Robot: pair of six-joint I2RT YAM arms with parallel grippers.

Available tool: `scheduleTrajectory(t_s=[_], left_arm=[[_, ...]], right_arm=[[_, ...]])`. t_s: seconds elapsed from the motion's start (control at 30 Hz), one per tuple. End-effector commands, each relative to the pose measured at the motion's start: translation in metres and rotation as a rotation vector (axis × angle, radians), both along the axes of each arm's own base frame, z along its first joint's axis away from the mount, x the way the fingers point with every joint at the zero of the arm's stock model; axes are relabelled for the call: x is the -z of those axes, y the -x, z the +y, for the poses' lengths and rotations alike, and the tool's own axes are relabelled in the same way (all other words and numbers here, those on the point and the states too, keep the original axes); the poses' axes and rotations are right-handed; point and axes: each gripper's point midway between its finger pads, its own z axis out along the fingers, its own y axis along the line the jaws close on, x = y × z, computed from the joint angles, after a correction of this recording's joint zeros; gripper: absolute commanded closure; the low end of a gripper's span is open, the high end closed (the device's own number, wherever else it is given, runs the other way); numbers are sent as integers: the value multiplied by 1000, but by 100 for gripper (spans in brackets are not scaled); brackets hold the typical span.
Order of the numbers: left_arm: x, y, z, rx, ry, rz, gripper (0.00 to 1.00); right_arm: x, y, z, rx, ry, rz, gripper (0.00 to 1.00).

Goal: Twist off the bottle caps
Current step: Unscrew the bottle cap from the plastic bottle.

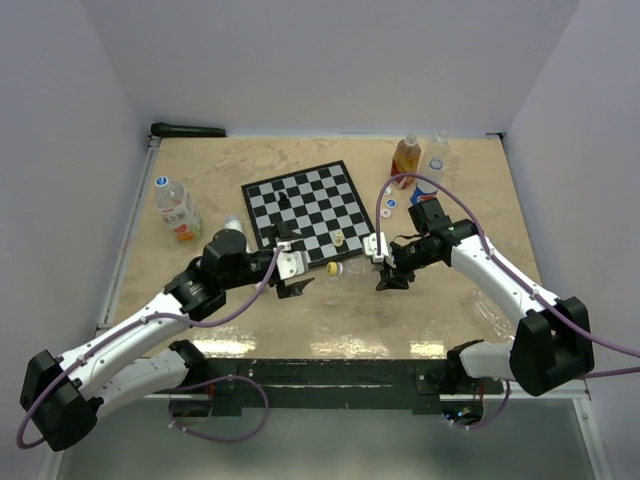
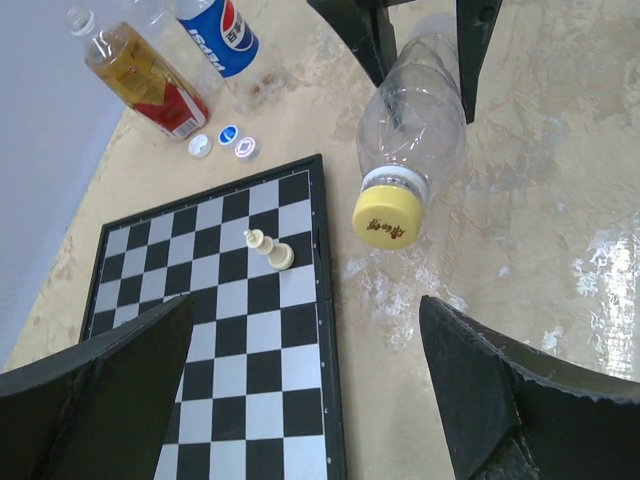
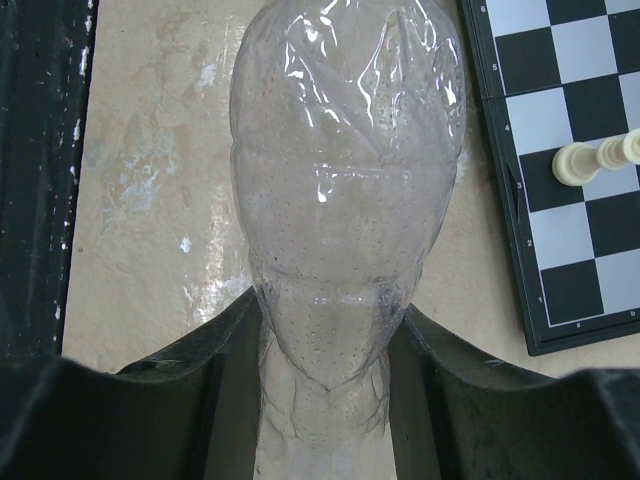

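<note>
left arm: reaches from the near-left base in toward the chessboard, elbow low, wrist level, and ends at the board's near edge
left gripper: spread wide and holding nothing; one finger hangs over the chessboard's near squares, the other is off the board's near-right side
right arm: sweeps from the near-right base up and around, forearm pointing left toward the chessboard's near-right corner
right gripper: pinching the clear bottle; its fingers press both sides and the plastic is dented in between them
clear bottle: held roughly level just off the chessboard's near-right corner, cap end pointing at the left gripper; cannot tell if it touches the table
yellow cap: on the neck of the clear bottle, just off the chessboard's near edge, ahead of the left fingertips and touching neither
loose caps: three, off the chessboard's right edge, lying flat close together
Pepsi bottle and tea bottle: beyond the loose caps, further out from that same edge
blue cap: on a bottle with an orange label lying well left of the chessboard
cream chess piece: standing upright on the chessboard, near its right edge
</note>
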Motion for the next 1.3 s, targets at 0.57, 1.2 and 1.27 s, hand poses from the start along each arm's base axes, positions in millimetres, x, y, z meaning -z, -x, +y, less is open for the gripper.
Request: scheduleTrajectory(t_s=[0.57, 1.2, 1.27], left_arm=[[-5, 7, -25, 200, 1, -157, 2], [-1, 7, -30, 221, 3, -159, 3], [-1, 8, -30, 222, 4, -159, 3]], right_arm=[[0, 2, 0, 1, 0, 10, 98], [0, 3, 0, -1, -1, 12, 98], [1, 2, 0, -1, -1, 12, 98]])
